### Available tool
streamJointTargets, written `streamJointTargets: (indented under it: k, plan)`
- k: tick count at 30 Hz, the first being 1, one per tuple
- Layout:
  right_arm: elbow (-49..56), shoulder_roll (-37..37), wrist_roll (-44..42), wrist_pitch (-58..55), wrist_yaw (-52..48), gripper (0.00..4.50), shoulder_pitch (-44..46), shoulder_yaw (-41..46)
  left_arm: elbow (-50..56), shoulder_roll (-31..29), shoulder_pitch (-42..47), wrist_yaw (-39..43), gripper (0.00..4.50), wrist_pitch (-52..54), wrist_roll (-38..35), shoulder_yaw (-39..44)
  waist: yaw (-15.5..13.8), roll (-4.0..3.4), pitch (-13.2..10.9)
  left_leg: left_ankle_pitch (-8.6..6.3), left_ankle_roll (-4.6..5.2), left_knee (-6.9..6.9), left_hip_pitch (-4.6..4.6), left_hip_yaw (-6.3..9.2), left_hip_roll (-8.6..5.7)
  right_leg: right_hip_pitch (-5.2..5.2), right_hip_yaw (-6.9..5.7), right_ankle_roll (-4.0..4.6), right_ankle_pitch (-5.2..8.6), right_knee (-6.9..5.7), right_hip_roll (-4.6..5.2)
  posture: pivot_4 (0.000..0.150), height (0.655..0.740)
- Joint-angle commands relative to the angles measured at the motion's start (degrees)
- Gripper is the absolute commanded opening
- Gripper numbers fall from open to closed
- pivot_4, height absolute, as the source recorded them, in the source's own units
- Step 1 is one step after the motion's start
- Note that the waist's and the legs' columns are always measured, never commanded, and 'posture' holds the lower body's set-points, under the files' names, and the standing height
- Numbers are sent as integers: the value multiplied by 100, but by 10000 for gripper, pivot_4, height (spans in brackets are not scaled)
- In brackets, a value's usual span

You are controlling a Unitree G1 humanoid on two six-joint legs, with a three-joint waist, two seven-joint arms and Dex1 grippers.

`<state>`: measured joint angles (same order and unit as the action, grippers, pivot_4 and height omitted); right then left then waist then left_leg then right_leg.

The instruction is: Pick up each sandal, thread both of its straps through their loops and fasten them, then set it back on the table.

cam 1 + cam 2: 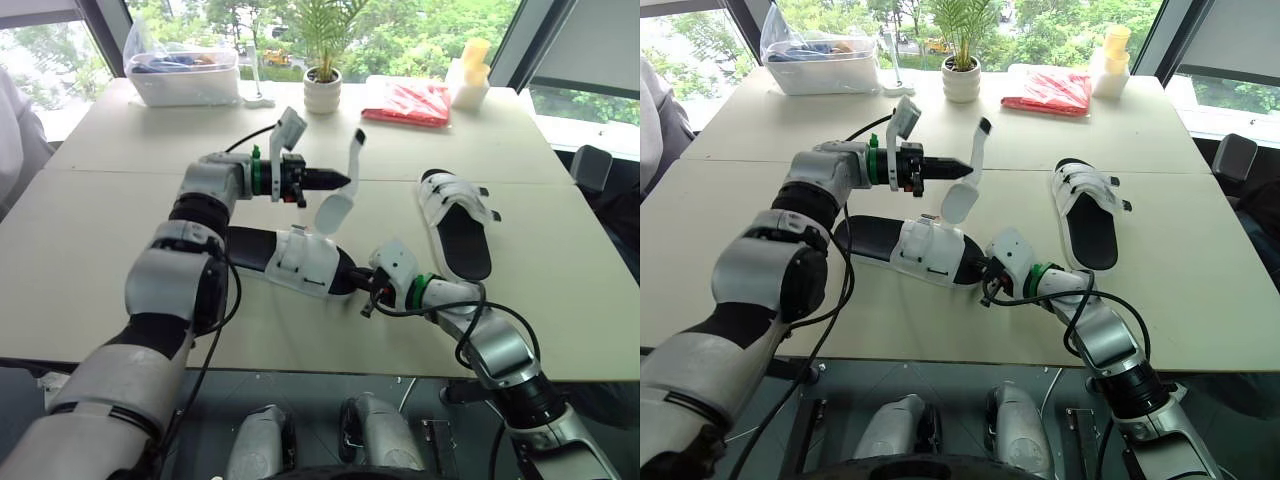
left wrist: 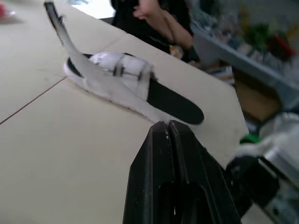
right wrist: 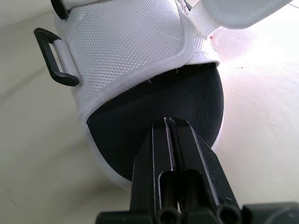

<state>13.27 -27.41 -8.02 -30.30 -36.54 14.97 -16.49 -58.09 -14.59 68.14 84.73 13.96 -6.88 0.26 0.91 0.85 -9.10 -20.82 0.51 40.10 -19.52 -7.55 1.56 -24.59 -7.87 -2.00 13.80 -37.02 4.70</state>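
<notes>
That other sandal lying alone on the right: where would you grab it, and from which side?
Probably by its near end, from the robot's side. The far sandal lies flat with its bare black footbed pointing at the robot, so the sole's edge is free there; white straps cover the far half.

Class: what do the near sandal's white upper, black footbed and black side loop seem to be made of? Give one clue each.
White upper: woven synthetic fabric, matte; a fine weave grid shows. Black footbed: probably fabric-faced foam, matte and finely textured. Black loop: likely hard plastic, smooth with a slight sheen.
</notes>
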Motion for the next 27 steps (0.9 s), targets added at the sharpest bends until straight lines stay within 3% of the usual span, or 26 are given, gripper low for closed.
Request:
streamJointTargets:
  k: [1, 6, 10, 17, 25, 27]
  plan:
    - [-336, -144, 163, -300, -98, 0, -266, -190, 1461, -333, -701, 750, 292, -693, -192, -546, 0, 0, 0, 0, 0, 0, 0, 1, 1, 0, 0, 0, 0, 0, 1, 1500, 7288]
    - [-366, -195, 182, -271, -140, 0, -280, -198, 2430, -667, -1576, 729, 292, -2001, -252, -766, -33, 0, 0, -1, 1, 2, -2, 7, 1, 0, 0, 2, -1, 3, 9, 1500, 7288]
    - [-401, -212, 195, -239, -165, 0, -266, -214, 2137, -884, -1814, 524, 292, -3738, 126, -879, -29, 0, 0, -3, 7, 3, -2, 9, -2, 3, -3, 2, -1, 5, 17, 1500, 7288]
    - [-508, -179, 252, -173, -194, 0, -207, -263, 1576, -981, -1898, 699, 292, -5716, 83, -1033, -24, 0, 0, -7, 14, 2, -1, 9, -1, 3, -9, 2, -1, 5, 20, 1500, 7288]
    - [-586, -183, 282, -111, -249, 0, -177, -278, 1448, -1167, -1819, 548, 292, -5403, -13, -1054, -18, 0, 1, -9, 18, 2, -1, 10, -1, 3, -12, 3, -2, 4, 20, 1500, 7288]
    - [-612, -185, 287, -99, -258, 0, -170, -278, 1539, -1241, -1716, 320, 5399, -4600, -9, -980, -16, 0, 1, -9, 19, 2, -1, 10, -1, 3, -12, 3, -2, 4, 20, 1500, 7288]
